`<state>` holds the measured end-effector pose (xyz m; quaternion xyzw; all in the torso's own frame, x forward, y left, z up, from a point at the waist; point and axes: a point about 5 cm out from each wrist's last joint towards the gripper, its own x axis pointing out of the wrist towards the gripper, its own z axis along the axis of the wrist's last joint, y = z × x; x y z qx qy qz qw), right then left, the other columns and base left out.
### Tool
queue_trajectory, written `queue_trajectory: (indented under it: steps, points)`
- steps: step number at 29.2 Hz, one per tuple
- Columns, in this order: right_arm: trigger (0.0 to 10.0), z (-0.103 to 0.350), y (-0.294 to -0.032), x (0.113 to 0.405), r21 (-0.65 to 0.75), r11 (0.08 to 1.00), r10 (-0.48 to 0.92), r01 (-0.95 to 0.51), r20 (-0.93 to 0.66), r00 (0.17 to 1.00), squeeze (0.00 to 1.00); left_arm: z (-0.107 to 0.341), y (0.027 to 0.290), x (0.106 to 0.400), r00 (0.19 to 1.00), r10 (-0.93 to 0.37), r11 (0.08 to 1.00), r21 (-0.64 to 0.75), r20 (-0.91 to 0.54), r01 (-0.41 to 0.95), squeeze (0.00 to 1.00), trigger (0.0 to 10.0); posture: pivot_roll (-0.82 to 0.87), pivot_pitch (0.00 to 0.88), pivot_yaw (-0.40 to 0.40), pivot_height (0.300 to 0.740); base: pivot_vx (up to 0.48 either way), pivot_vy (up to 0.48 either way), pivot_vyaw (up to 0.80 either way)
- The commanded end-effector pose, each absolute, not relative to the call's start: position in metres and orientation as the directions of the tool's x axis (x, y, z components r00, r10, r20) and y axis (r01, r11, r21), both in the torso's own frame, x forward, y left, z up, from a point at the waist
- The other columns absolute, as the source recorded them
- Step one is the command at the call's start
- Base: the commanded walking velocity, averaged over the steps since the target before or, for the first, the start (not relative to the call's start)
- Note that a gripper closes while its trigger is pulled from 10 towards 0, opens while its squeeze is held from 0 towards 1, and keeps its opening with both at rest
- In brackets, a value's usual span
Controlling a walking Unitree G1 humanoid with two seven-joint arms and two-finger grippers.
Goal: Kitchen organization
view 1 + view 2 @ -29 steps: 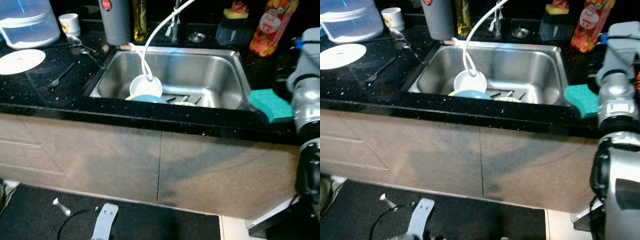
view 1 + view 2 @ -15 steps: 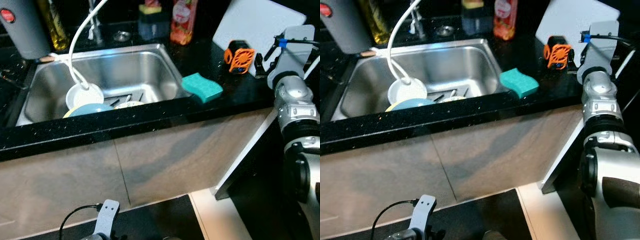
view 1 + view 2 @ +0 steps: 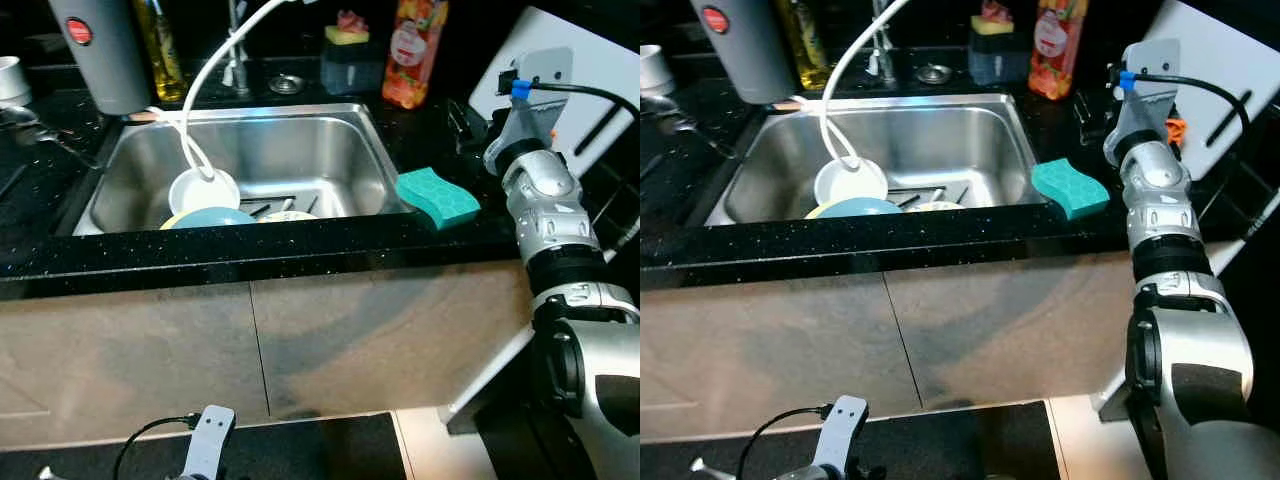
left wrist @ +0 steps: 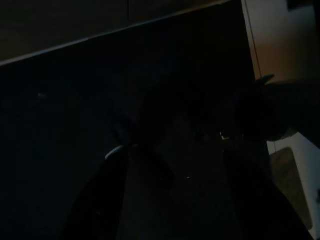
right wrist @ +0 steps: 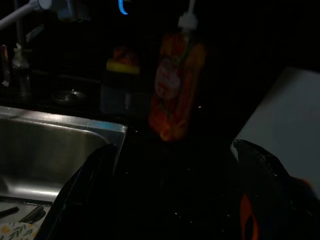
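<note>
A steel sink (image 3: 300, 135) set in a black counter holds a white bowl (image 3: 204, 188), a blue plate (image 3: 212, 216) and some cutlery. A white hose (image 3: 215, 70) curves down into the bowl. A teal sponge (image 3: 438, 196) lies on the counter at the sink's right front corner. My right gripper (image 3: 468, 122) is raised over the counter behind the sponge; its fingers (image 5: 85, 190) are spread wide, open and holding nothing, pointing toward an orange bottle (image 5: 174, 95). My left gripper (image 4: 175, 200) hangs low over a dark floor mat, open.
A grey canister (image 3: 100, 50), an oil bottle (image 3: 162, 50) and a sponge holder (image 3: 350, 55) stand behind the sink. A white cutting board (image 3: 590, 70) leans at the far right, with a small orange item (image 3: 1175, 128) beside my right arm. Cabinet fronts (image 3: 250, 340) are below.
The camera swung right, then slightly back left, so the plate and container at left left the picture. My right arm rose and reached in over the counter toward the orange bottle.
</note>
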<state>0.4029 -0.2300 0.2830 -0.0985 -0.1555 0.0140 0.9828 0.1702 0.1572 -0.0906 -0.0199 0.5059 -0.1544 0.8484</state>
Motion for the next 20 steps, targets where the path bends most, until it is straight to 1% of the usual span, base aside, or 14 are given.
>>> queue_trajectory:
  steps: [1, 5, 20]
  points:
    - [10.0, 0.281, -0.23, 0.402, -0.198, 0.98, 0.065, -0.005, 0.298, 0.952, 0.0, -0.092, 0.155, 0.168, 0.437, -0.283, 0.953, -0.2, -0.854, 0.227, 0.0, 10.0, -0.04, 0.0, 0.017, 0.74, 0.0, -0.375, 0.0]
    - [10.0, 0.28, -0.228, 0.402, -0.2, 0.98, 0.073, -0.013, 0.296, 0.952, 0.0, -0.091, 0.156, 0.169, 0.451, -0.273, 0.958, -0.198, -0.85, 0.207, 0.0, 10.0, -0.04, 0.0, 0.017, 0.74, 0.0, 0.0, 0.0]
    - [10.0, 0.278, -0.219, 0.402, -0.239, 0.97, 0.111, -0.043, 0.28, 0.954, 0.0, -0.091, 0.156, 0.169, 0.448, -0.279, 0.956, -0.199, -0.85, 0.218, 0.0, 10.0, -0.04, 0.0, 0.017, 0.74, 0.0, 0.0, 0.0]
